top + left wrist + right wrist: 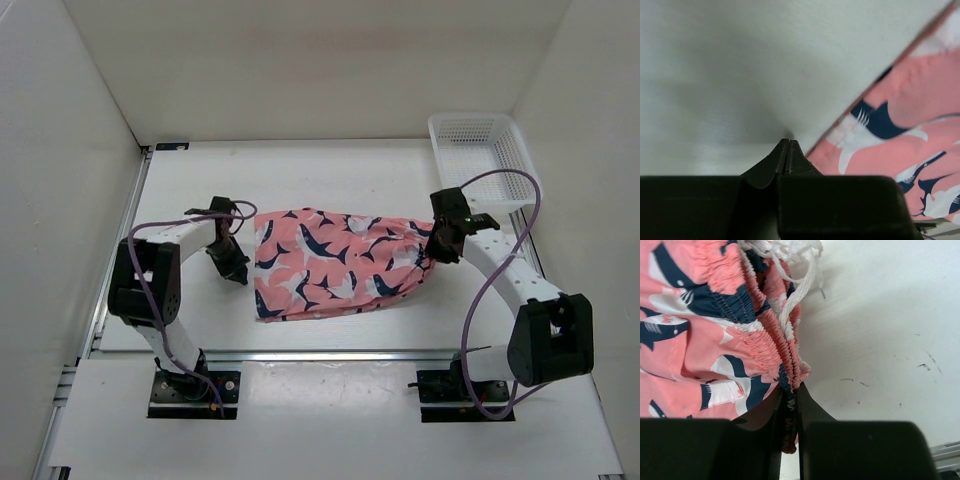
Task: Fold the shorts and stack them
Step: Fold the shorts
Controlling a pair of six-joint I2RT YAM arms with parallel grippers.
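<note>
Shorts [335, 265] lay at the middle of the table [330, 180], between both arms. The right gripper [790, 399] was clamped on their gathered waistband [771, 347]; the left gripper [788, 145] was pressed together, empty, just beside the opposite hem

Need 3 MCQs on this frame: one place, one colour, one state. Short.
1. Where is the basket? A. far right corner B. between the arms C. left edge
2. Base colour of the shorts? A. green B. salmon pink C. grey
3. The right pincer is: A. open B. shut on the shorts C. shut on the basket
Key: 1 A, the top view shows it far right; 2 B, pink under a navy and white print; 3 B, the right wrist view shows the gathered waistband pinched in it.
</note>
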